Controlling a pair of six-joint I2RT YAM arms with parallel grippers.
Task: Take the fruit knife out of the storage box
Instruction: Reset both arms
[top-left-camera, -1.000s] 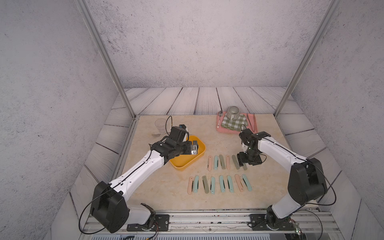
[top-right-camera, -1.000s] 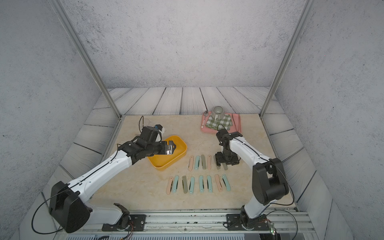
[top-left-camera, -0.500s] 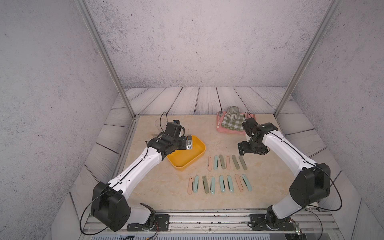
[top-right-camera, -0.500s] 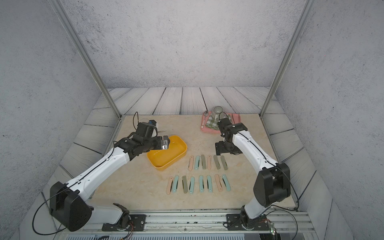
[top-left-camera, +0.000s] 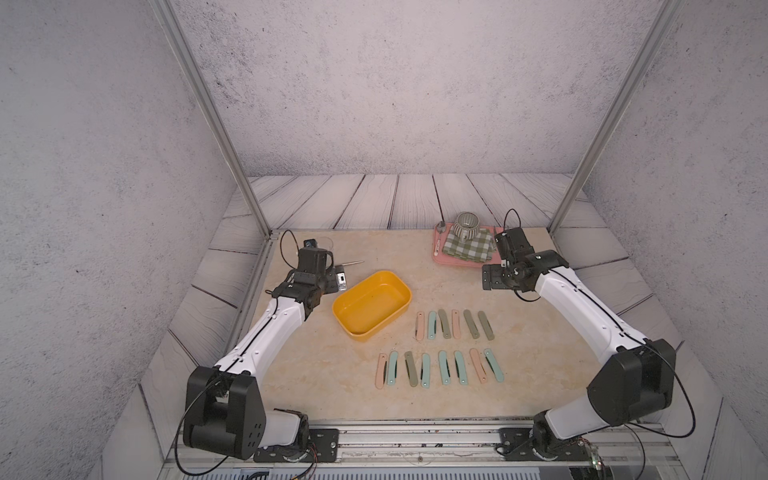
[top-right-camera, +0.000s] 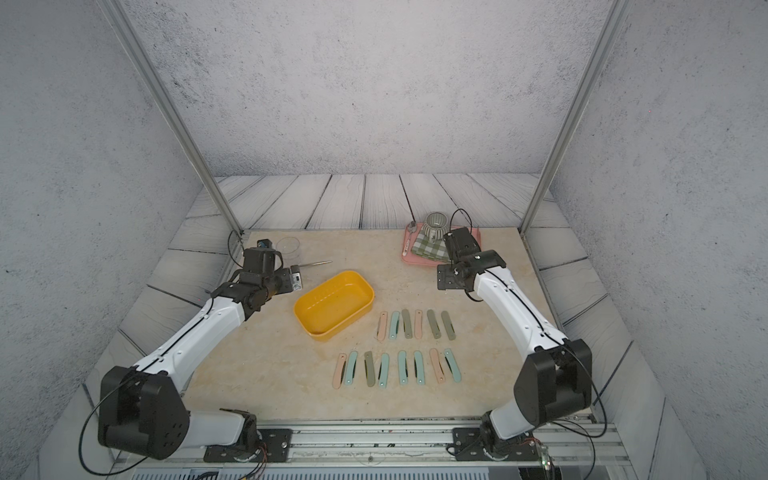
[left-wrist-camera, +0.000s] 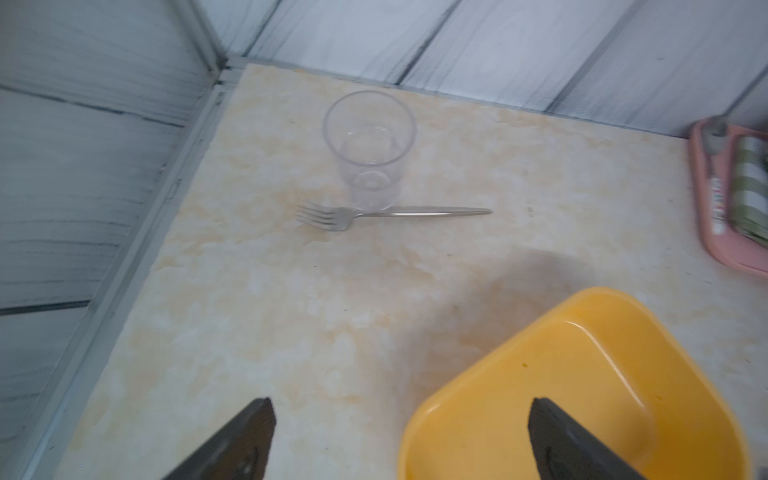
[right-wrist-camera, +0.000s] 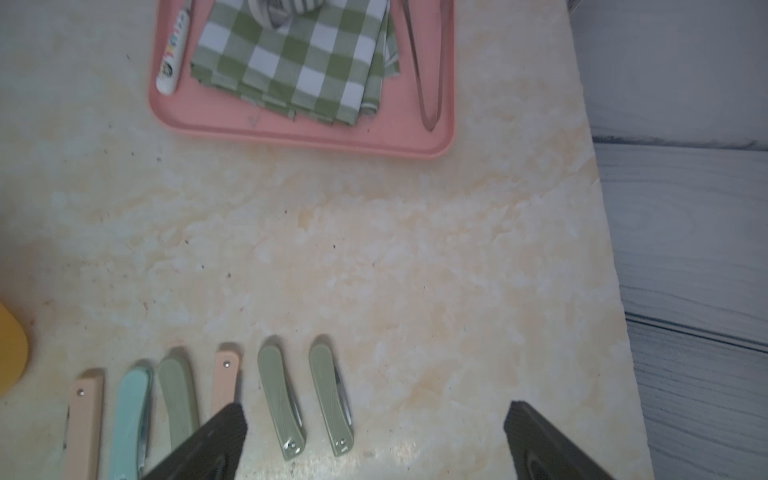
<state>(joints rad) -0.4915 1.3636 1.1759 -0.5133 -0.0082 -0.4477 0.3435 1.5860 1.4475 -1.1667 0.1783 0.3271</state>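
**Box bare, knives laid out on the table, both claws released**

Nearest my end, on the right arm's side of the storage box (top-left-camera: 370, 303), I saw eight folded fruit knives (top-left-camera: 443, 368) lined up on the marble table (top-left-camera: 328, 374), well apart from the box. Just beyond them a second row of six (top-left-camera: 456, 324) lay near the box's right end, not touching it. In both top views the box showed its bare yellow floor; every knife I could see lay outside it. The left claw (left-wrist-camera: 401, 405) hung over the box's far left corner, fingers spread wide and gripping nothing. The right claw (right-wrist-camera: 374, 409) hung past the six-knife row, well right of the box, likewise spread and empty. Beyond the box on the left stood a clear cup (left-wrist-camera: 370, 149) with a fork (left-wrist-camera: 390, 214) lying just beside it. Beyond the box on the right sat a pink tray (right-wrist-camera: 299, 133) carrying a checked cloth (right-wrist-camera: 299, 62) and a striped mug (top-left-camera: 466, 224).
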